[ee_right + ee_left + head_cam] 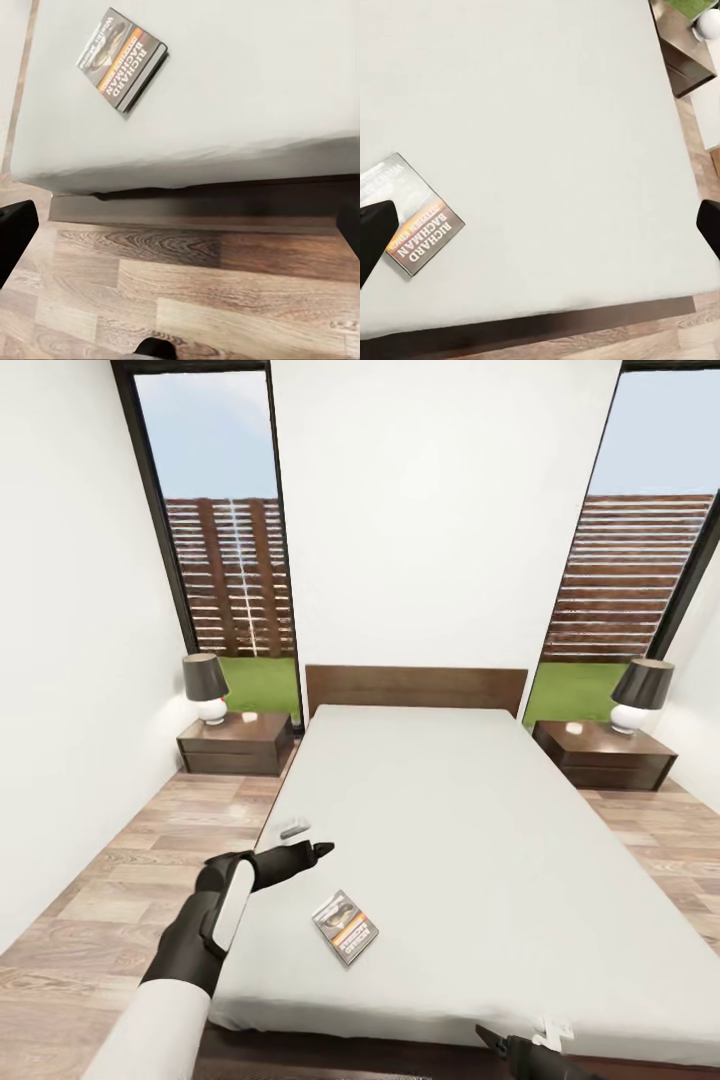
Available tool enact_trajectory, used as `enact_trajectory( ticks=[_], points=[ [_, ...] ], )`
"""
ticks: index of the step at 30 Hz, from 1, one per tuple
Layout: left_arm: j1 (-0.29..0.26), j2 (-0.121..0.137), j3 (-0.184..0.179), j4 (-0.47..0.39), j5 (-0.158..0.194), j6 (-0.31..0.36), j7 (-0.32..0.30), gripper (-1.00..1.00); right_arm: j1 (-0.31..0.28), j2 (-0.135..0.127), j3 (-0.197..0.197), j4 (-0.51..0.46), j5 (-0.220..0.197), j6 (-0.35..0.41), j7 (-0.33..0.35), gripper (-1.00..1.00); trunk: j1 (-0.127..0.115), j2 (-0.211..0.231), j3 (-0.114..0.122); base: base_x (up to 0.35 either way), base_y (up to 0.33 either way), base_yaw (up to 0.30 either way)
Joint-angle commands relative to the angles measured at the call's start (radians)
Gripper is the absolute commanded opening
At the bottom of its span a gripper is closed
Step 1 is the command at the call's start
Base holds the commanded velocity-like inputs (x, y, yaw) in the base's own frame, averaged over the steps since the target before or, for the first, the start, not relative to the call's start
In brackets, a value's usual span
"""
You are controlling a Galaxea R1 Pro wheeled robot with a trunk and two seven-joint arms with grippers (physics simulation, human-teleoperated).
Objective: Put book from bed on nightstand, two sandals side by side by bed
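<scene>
book (345, 928) flat on bed (480, 830) beside wide-open, empty left hand (318, 849); right hand's state unclear

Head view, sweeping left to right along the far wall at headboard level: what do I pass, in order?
Left lamp on the left nightstand → left window → headboard of the bed → right window → right nightstand carrying the right lamp.
</scene>
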State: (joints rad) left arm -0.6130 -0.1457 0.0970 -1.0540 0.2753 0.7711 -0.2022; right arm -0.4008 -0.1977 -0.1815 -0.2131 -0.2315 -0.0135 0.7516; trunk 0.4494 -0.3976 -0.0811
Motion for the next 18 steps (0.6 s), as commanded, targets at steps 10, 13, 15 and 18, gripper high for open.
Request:
enact_trajectory(
  ticks=[10,13,15,18],
  points=[
    [0.001,-0.002,0.021,0.008,0.052,-0.153,0.0,1.0,-0.001,-0.002,-0.001,0.001,-0.006,0.009,0.008,1.0,0.001,-0.002,-0.017,0.0,0.0,0.0],
    [0.001,-0.001,0.024,0.009,0.083,-0.159,0.0,1.0,-0.001,-0.002,-0.001,0.001,-0.005,0.008,0.005,1.0,0.001,-0.002,-0.022,0.0,0.0,0.0],
    [0.001,-0.001,0.025,0.009,0.09,-0.16,0.0,1.0,-0.001,-0.002,-0.001,0.001,-0.004,0.008,0.002,1.0,0.001,-0.002,-0.025,0.0,0.0,0.0],
    [0.001,-0.001,0.025,0.009,0.093,-0.16,0.0,1.0,-0.001,-0.002,-0.001,0.001,-0.004,0.007,0.0,1.0,0.001,-0.002,-0.03,0.0,0.0,0.0]
  ],
)
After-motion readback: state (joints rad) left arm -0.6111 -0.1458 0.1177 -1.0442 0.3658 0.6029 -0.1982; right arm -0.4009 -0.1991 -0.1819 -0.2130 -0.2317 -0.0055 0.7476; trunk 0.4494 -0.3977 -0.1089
